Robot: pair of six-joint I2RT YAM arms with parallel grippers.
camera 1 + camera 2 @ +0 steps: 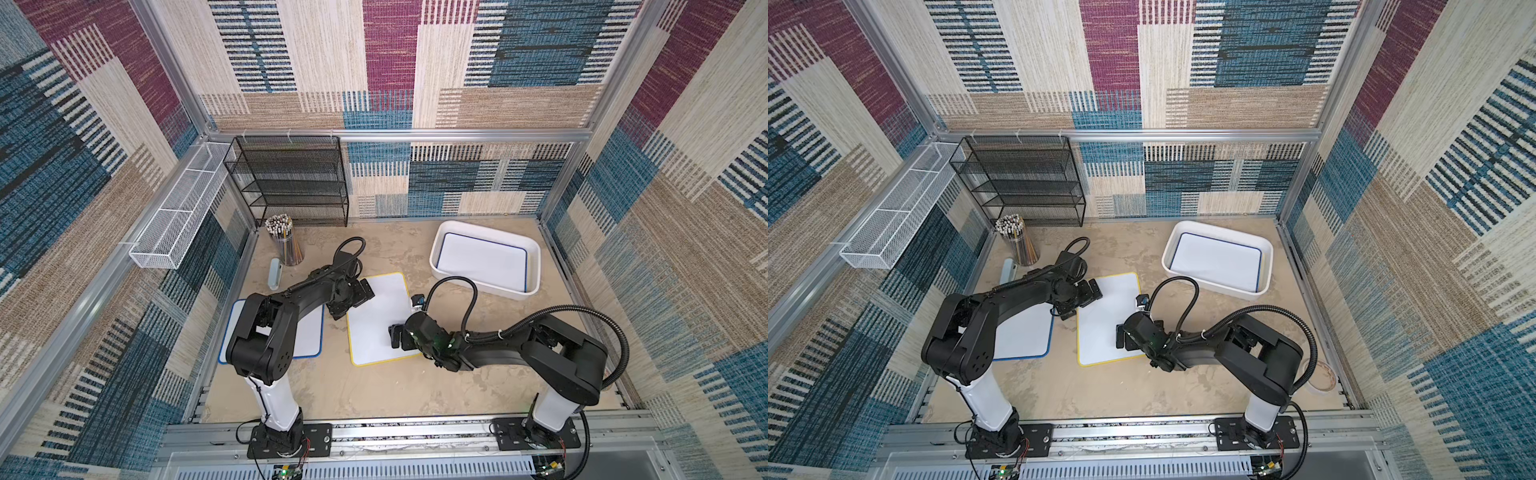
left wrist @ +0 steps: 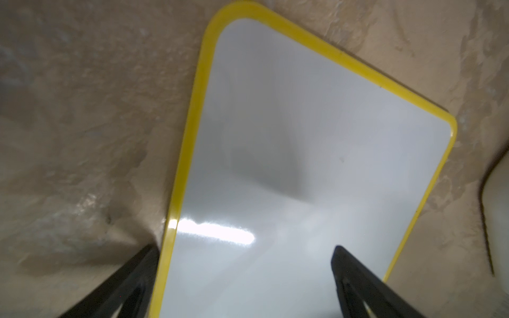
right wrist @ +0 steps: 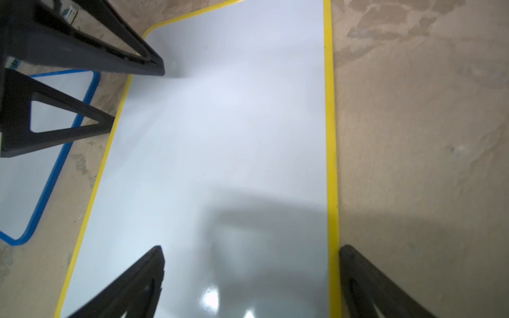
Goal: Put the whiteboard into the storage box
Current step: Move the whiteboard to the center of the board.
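A yellow-rimmed whiteboard (image 1: 380,318) (image 1: 1106,322) lies flat mid-table. My left gripper (image 1: 352,300) (image 2: 248,261) is open at its far left edge; one finger (image 2: 143,278) is outside the yellow rim and the other (image 2: 355,278) is over the white face. My right gripper (image 1: 397,336) (image 3: 250,258) is open at the near right edge, straddling the rim the same way. Neither holds anything. The storage box (image 1: 478,286) (image 1: 1208,286) stands at the back right with a blue-rimmed whiteboard (image 1: 482,259) lying inside. Another blue-rimmed whiteboard (image 1: 305,332) (image 3: 16,179) lies at the left, partly under my left arm.
A black mesh rack (image 1: 291,178) stands at the back left, with a white wire tray (image 1: 178,216) on the left wall. A cup of pencils (image 1: 284,243) and a pale eraser (image 1: 275,273) sit near the left arm. A tape roll (image 1: 1320,376) lies by the right base.
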